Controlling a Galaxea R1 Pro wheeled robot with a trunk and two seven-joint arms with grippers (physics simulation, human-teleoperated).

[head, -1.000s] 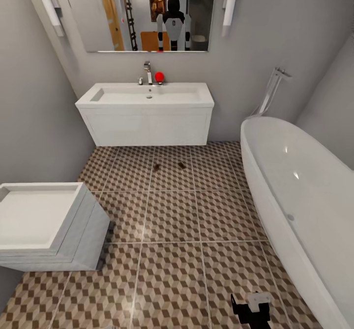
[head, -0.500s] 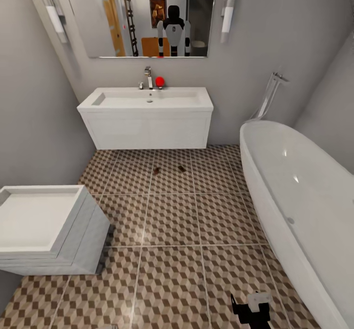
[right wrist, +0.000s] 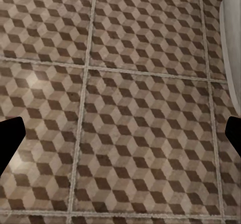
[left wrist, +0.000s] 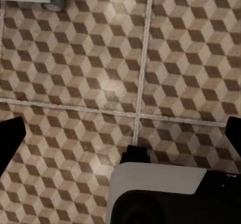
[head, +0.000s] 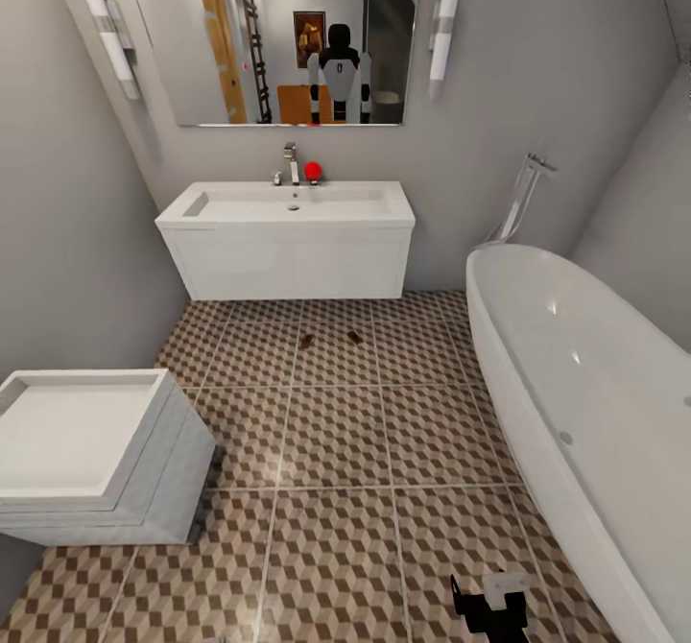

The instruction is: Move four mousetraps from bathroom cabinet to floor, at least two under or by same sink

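On the patterned floor [head: 336, 432] just in front of the white sink [head: 288, 209] lie two small brown mousetraps [head: 306, 342] [head: 355, 337], so I'd judge two remain to fetch, both wrist views showing jaws spread wide and empty.

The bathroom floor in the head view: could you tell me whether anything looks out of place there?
Yes. Two small brown mousetraps lie loose on the patterned bathroom floor just in front of the white sink, apart and at differing angles. Nothing looks spilled or damaged.
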